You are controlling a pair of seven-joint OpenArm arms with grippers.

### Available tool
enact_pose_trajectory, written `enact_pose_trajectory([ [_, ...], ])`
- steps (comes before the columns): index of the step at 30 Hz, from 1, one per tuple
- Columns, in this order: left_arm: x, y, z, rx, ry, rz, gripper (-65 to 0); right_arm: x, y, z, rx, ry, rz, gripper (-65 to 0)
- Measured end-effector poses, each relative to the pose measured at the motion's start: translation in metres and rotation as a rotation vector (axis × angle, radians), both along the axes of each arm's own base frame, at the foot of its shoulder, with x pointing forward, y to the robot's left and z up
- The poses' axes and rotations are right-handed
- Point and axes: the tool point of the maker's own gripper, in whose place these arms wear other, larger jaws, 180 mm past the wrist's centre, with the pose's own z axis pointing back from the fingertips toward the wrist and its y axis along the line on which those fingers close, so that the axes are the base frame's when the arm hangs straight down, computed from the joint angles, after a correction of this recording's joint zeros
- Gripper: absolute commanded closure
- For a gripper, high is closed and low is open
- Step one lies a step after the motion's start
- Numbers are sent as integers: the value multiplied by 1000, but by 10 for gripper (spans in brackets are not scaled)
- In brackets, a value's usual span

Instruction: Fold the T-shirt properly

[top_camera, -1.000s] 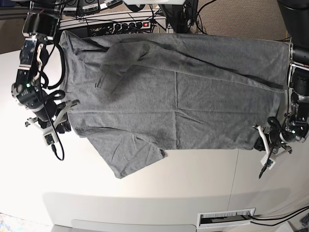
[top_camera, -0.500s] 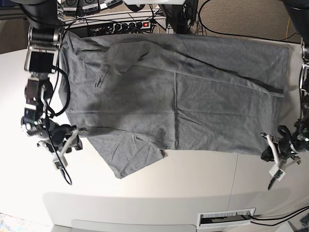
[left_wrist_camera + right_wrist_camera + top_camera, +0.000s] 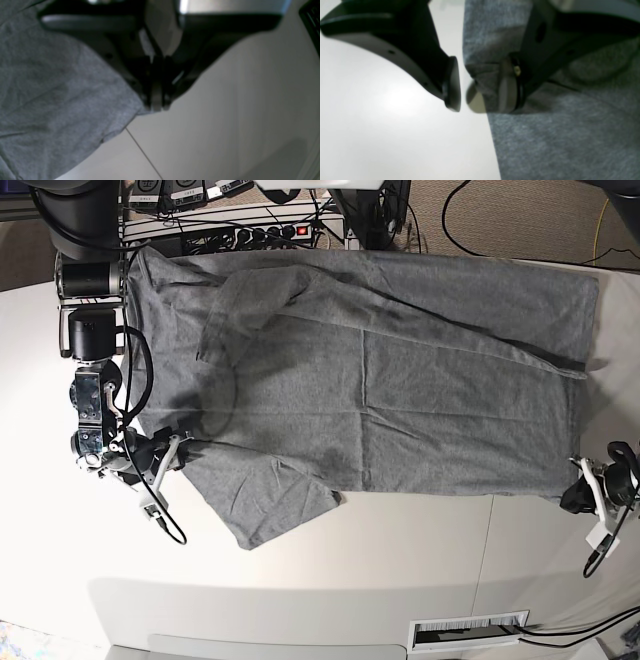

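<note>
One T-shirt (image 3: 380, 380), two hands: left hand (image 3: 156, 106) shut near its corner, right hand (image 3: 480, 87) spread

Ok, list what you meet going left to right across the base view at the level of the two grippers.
right gripper → T-shirt → left gripper

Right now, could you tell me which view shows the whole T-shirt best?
The base view: the T-shirt lies spread across the table, most edges visible. The left wrist view shows only one corner at the shut left gripper; the right wrist view shows an edge by the open right gripper.
</note>
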Motion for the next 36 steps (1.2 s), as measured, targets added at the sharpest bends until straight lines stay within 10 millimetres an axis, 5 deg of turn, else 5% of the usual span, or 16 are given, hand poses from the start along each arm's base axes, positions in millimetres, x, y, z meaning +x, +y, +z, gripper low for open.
enact_pose_trajectory([
  [4, -1, 4, 2, 4, -1, 4, 0, 1, -2, -3, 19, 1, -14, -252],
  [13, -3, 5, 3, 6, 1, -13, 0, -3, -1, -6, 22, 30, -19, 0],
  [23, -3, 2, 6, -19, -4, -11, 0, -7, -4, 2, -47, 64, 0, 0],
  [30, -13, 8, 24, -71, 10, -33, 0, 6, 18, 53, -41, -30, 63, 0],
  [36, -26, 27, 39, -99, 58, 3, 0, -5, 18, 75, -58, 0, 88, 0],
])
